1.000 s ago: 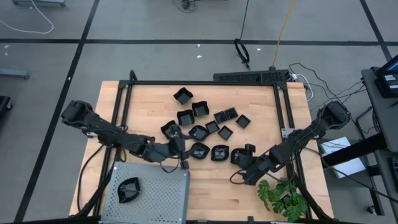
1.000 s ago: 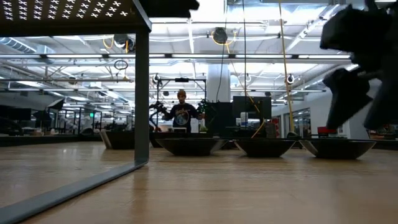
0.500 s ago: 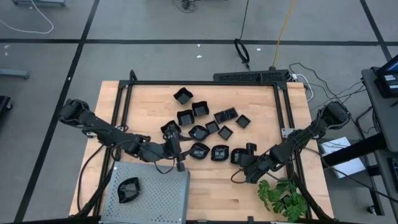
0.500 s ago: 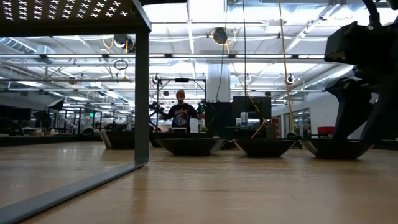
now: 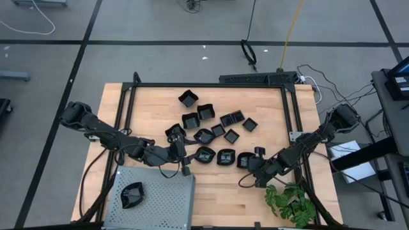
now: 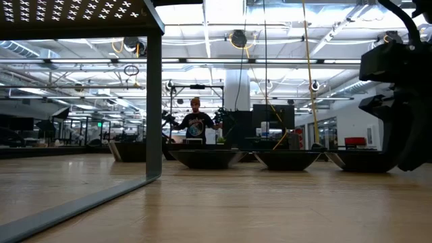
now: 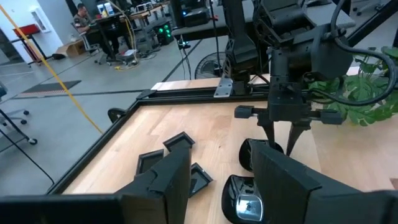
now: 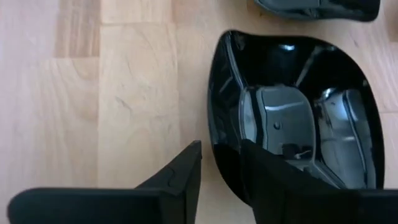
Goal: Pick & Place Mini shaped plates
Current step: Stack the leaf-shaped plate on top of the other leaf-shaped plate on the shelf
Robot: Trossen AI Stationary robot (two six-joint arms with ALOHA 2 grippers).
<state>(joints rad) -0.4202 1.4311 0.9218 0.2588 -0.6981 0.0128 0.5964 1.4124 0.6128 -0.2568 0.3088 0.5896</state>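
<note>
Several small glossy black plates lie in a cluster on the wooden table. One more plate lies on the grey perforated tray. My right gripper is open and low over the near right plate. In the right wrist view its fingers straddle that plate's rim, one outside over the wood and one over the bowl. I cannot tell whether they touch it. My left gripper is open and empty at the cluster's near left, with a plate ahead of its fingers.
The tray stands raised on legs at the table's near left. A green plant sits at the near right corner, close in front of my right arm. A black frame runs around the table's edges. A person stands far off in the room.
My right gripper has gone down a little toward the near right plate. Its fingers now stand at the plate's rim. The plates have not moved.
</note>
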